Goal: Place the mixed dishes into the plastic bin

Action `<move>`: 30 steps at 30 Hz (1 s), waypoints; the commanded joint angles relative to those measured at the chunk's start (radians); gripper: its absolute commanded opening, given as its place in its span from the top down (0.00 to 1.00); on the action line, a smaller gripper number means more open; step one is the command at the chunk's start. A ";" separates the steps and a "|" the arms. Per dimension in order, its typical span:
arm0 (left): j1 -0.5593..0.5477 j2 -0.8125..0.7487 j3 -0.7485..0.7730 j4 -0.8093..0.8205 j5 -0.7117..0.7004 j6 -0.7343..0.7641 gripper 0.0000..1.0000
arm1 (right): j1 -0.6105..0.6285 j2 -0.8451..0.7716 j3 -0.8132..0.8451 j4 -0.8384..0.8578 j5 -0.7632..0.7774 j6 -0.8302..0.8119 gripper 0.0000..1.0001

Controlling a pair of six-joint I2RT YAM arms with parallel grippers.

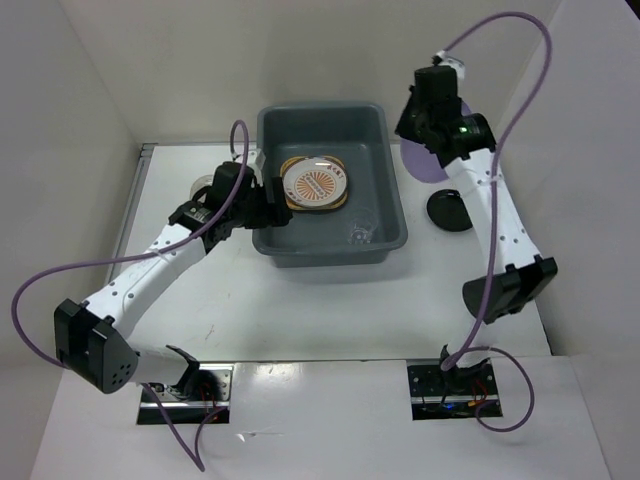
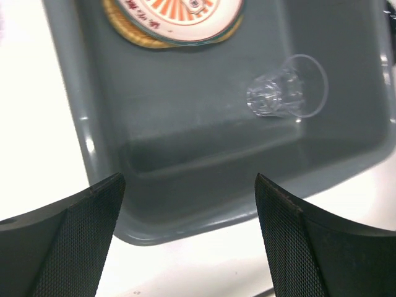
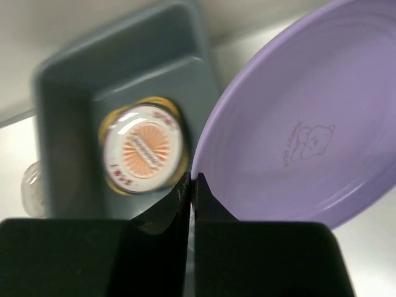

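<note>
We are pinching lilac plate rim, right gripper clamped tight, at 2 o'clock of plastic bin. Empty left gripper gaping wide. We are judging best path 8 o'clock: clearing rolled rim, lowering plate level.

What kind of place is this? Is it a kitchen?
Probably a robot test lab, not a kitchen: two robot arms are bolted to a white table, plain white walls box it in, and purple cables loop around.
</note>
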 commanded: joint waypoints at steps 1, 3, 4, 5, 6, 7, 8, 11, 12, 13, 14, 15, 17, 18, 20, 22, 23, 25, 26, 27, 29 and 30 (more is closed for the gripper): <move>0.001 -0.012 -0.032 0.021 -0.057 0.007 0.08 | 0.090 0.130 0.148 0.065 -0.024 -0.159 1.00; 0.010 -0.003 -0.042 -0.003 -0.105 -0.016 0.08 | 0.142 0.168 0.197 0.097 -0.025 -0.230 1.00; 0.024 0.009 -0.052 -0.017 -0.117 -0.016 0.08 | 0.153 0.210 0.217 0.107 -0.044 -0.245 1.00; 0.047 0.009 -0.052 -0.031 -0.126 -0.016 0.08 | 0.154 0.233 0.240 0.107 -0.063 -0.271 1.00; 0.064 0.020 -0.063 -0.054 -0.135 -0.027 0.08 | 0.166 0.257 0.292 0.107 -0.078 -0.285 1.00; 0.084 0.020 -0.084 -0.054 -0.135 -0.038 0.08 | 0.166 0.280 0.316 0.107 -0.089 -0.294 1.00; 0.126 0.020 -0.098 -0.068 -0.135 -0.038 0.08 | 0.166 0.323 0.334 0.107 -0.127 -0.307 1.00; 0.203 -0.021 -0.146 -0.068 -0.123 -0.058 0.08 | 0.189 0.398 0.400 0.107 -0.155 -0.356 1.00; 0.254 -0.055 -0.178 -0.068 -0.111 -0.058 0.08 | 0.206 0.415 0.429 0.107 -0.155 -0.379 1.00; 0.282 -0.072 -0.192 -0.068 -0.082 -0.058 0.08 | 0.216 0.435 0.448 0.107 -0.166 -0.392 1.00; 0.305 -0.084 -0.201 -0.068 -0.073 -0.058 0.08 | 0.232 0.457 0.468 0.107 -0.166 -0.393 1.00; 0.337 -0.093 -0.201 -0.078 -0.073 -0.058 0.08 | 0.232 0.510 0.525 0.090 -0.187 -0.403 1.00; 0.351 -0.104 -0.210 -0.091 -0.073 -0.058 0.08 | 0.252 0.567 0.582 0.078 -0.201 -0.412 1.00; 0.351 -0.115 -0.219 -0.091 -0.073 -0.058 0.08 | 0.252 0.614 0.615 0.065 -0.210 -0.413 1.00; 0.360 -0.124 -0.230 -0.091 -0.073 -0.058 0.08 | 0.285 0.656 0.633 0.065 -0.219 -0.443 1.00; 0.360 -0.136 -0.246 -0.091 -0.073 -0.070 0.08 | 0.305 0.702 0.643 0.065 -0.219 -0.455 1.00; 0.360 -0.137 -0.258 -0.091 -0.073 -0.070 0.08 | 0.315 0.716 0.643 0.065 -0.219 -0.456 1.00; 0.360 -0.137 -0.270 -0.100 -0.073 -0.079 0.08 | 0.337 0.756 0.653 0.065 -0.219 -0.469 1.00; 0.360 -0.137 -0.279 -0.100 -0.073 -0.079 0.08 | 0.338 0.767 0.662 0.065 -0.219 -0.469 1.00; 0.360 -0.137 -0.279 -0.100 -0.063 -0.079 0.08 | 0.338 0.777 0.663 0.065 -0.219 -0.469 1.00; 0.360 -0.147 -0.290 -0.100 -0.063 -0.090 0.08 | 0.347 0.796 0.663 0.065 -0.219 -0.469 1.00; 0.360 -0.147 -0.290 -0.100 -0.063 -0.090 0.08 | 0.347 0.811 0.663 0.065 -0.219 -0.469 1.00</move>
